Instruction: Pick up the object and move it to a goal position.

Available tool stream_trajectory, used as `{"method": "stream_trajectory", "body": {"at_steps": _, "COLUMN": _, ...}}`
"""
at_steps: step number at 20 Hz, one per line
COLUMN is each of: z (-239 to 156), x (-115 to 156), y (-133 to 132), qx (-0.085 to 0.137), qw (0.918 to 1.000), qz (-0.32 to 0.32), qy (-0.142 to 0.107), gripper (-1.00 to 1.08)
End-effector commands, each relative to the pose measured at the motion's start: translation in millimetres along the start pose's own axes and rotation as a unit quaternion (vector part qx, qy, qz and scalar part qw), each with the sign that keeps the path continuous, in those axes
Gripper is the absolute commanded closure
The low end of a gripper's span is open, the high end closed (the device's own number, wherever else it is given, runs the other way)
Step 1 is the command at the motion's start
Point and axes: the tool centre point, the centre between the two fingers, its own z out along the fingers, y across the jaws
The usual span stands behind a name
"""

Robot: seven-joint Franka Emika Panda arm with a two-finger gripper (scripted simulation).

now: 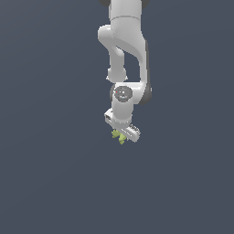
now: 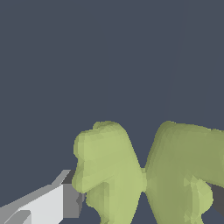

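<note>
Yellow-green and jagged-lobed, the object (image 1: 119,135) sits directly under the white arm's (image 1: 125,50) tool (image 1: 122,134) in the exterior view, where you see only a few of its points protruding below the tool's white body. It lies near the centre of that view, against a uniform dark blue-grey background; you cannot tell from either picture whether it touches a surface beneath it.

In the wrist view the object (image 2: 144,179) fills the lower half of the picture as two broad lobes joined at a narrow waist. One white-and-grey finger (image 2: 52,203) meets the side of one lobe; a dark grey edge at the opposite side of the object is too small to identify with certainty.

Treat the tool as pinching the object: the finger is in contact with it, and the object sits between the finger positions.
</note>
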Motion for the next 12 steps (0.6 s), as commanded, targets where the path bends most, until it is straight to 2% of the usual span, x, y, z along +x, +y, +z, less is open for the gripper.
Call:
{"method": "stream_trajectory", "body": {"at_steps": 1, "z": 1.0, "x": 0.1, "y": 0.6, "qx": -0.001, "qw": 1.0000, "qz": 0.000, "qy": 0.000, "gripper": 1.08}}
{"method": "stream_trajectory", "body": {"at_steps": 8, "z": -1.2, "x": 1.2, "y": 0.4, "qx": 0.000, "qw": 1.0000, "qz": 0.000, "qy": 0.000, "gripper": 1.08}}
{"method": "stream_trajectory", "body": {"at_steps": 12, "z": -9.2, "x": 10.5, "y": 5.2, "qx": 0.000, "qw": 1.0000, "qz": 0.000, "qy": 0.000, "gripper": 1.08}}
